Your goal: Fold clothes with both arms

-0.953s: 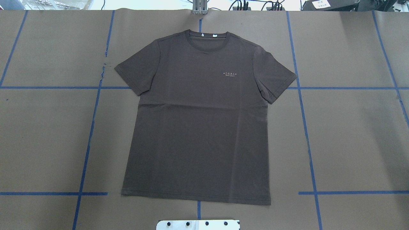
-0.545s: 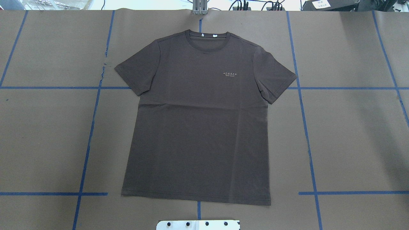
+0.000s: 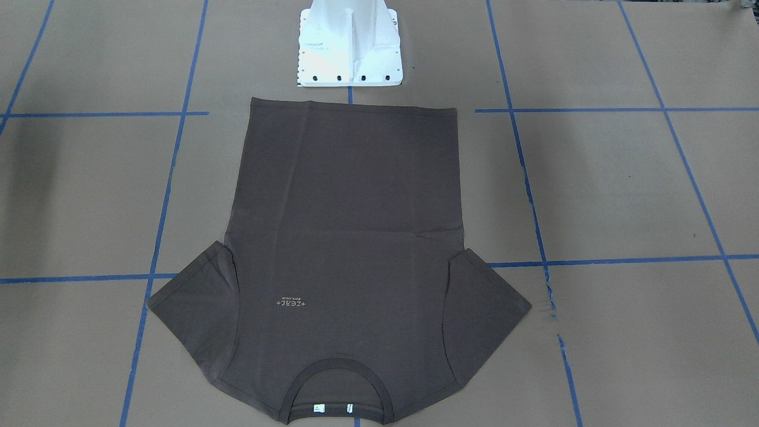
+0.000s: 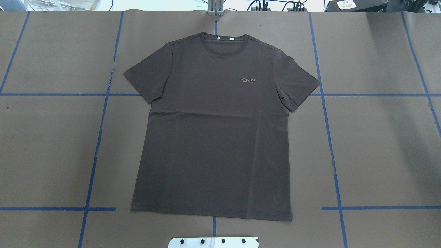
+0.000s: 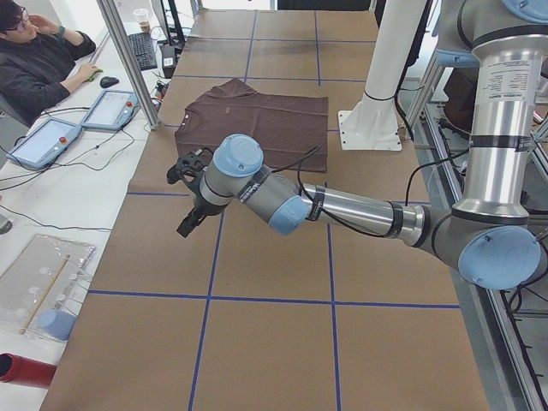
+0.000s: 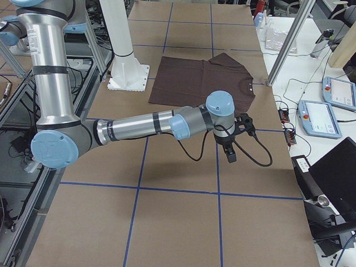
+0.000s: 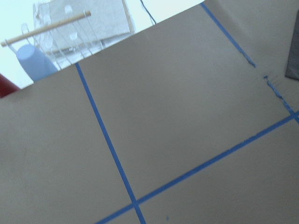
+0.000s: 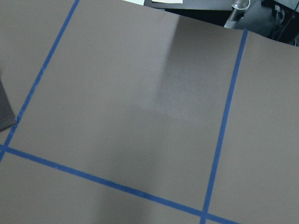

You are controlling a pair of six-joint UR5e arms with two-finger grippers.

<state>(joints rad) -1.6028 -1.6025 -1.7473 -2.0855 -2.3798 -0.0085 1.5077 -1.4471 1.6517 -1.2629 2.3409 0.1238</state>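
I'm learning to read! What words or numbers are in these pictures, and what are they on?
"+ZEAL+", roughly: pale chest lettering on the brown T-shirt.
Smaller line under it: too small to read.
White neck tags: too small.
Print on the left arm: too blurred.

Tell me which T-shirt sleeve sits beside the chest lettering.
The sleeve on the robot's right; the pale lettering on the dark brown T-shirt lies nearest it.

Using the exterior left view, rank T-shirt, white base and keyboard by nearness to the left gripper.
1. T-shirt, just beyond the left gripper.
2. white base, across the table, robot's side.
3. keyboard, on the far desk.
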